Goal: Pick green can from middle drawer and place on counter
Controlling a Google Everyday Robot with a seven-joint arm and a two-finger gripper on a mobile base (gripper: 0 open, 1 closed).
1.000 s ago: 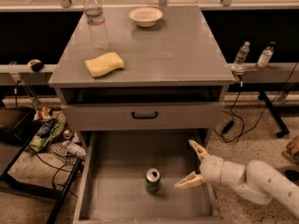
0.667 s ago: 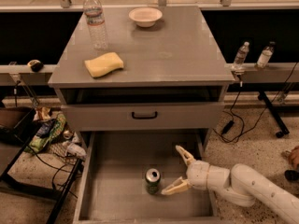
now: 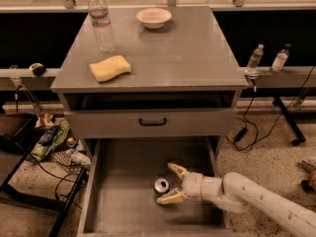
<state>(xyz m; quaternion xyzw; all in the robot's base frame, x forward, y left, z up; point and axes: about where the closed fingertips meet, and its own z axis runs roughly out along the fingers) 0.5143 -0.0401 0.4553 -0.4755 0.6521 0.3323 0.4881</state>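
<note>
Green can (image 3: pixel 161 185) upright in mid drawer (image 3: pixel 123 206); gripper (image 3: pixel 165 183) fingers wide, flanking it.

Upright green can (image 3: pixel 161 185) sits in middle drawer (image 3: pixel 118 204) (gripper (image 3: pixel 165 183) flanking).

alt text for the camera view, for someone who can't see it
A white robot arm reaches from the right into the open middle drawer, its pincer open with a finger on each side of a green can standing on the drawer floor. On the counter above sit a water bottle, a white bowl and a yellow sponge.
</note>
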